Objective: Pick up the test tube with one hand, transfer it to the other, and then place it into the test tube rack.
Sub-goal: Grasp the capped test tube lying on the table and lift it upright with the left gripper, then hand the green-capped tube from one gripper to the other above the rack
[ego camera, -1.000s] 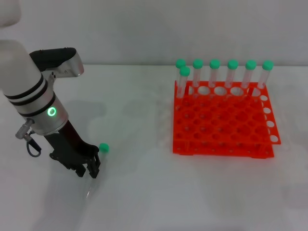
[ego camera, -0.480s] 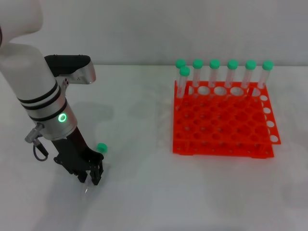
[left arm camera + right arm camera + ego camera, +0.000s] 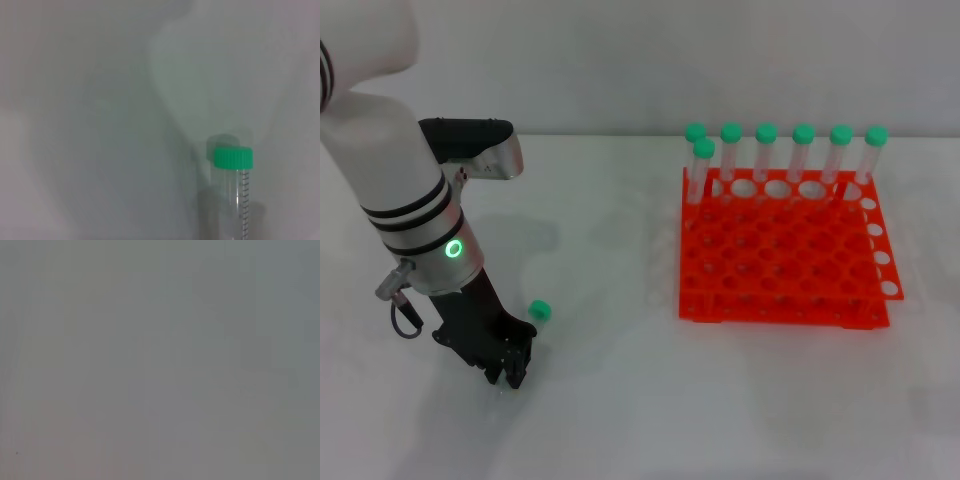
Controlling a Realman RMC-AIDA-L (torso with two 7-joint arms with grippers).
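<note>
Head view showed the left gripper had sunk lower over the test tube on the counter; jaws' state unclear, grasp seemingly imminent.

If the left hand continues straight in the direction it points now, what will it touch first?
Most likely the test tube lying on the table: the left hand points down directly over its clear body. The table comes right after it. How much gap remains is hard to judge.
</note>
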